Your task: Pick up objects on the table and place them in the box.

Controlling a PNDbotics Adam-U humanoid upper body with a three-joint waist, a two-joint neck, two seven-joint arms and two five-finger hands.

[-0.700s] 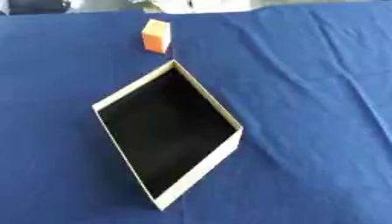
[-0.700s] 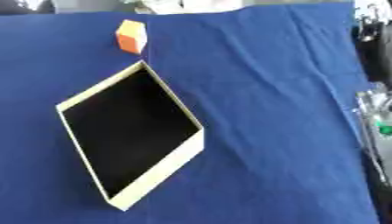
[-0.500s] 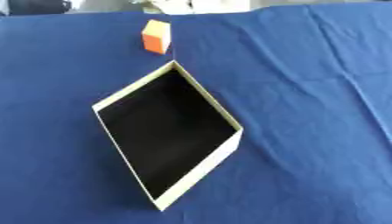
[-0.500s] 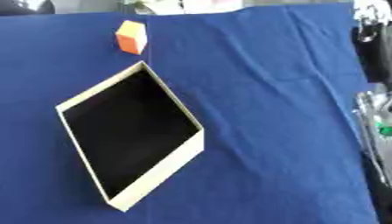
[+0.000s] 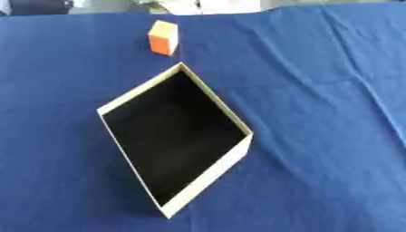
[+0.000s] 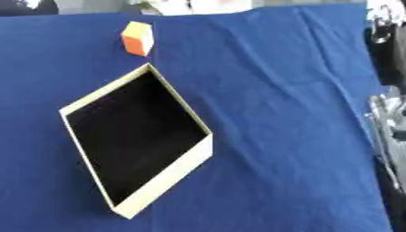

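- Left eye view: an open box with pale cream walls and a dark inside sits turned corner-on in the middle of the desk, which is covered by a creased blue cloth.
- The box looks empty; nothing shows against its dark floor.
- The only loose object is an orange block, standing on the cloth just beyond the box's far corner, near it but apart from it.
- No hand of the robot appears in this view, so nothing is being held here and the pick has not begun.
- Right eye view: the same box and block sit further toward the view's left, with more blue cloth open on the right.
- At the right edge a black and silver part of the robot runs down the picture; I cannot make out a hand on it, so whether the right hand is released or clenched goes unsaid. The left hand shows in neither view.
- Risk, as I judge it: the block sits at the far side of the desk, so a reach over the box could catch the near wall and shove the light box askew.
- The block stands on a small face; a finger arriving off-centre could topple it or push it further away.
- The cloth's creases could drag under a sliding contact and shift block and box together.
- A release over the skewed box's corner could land the block on the rim.
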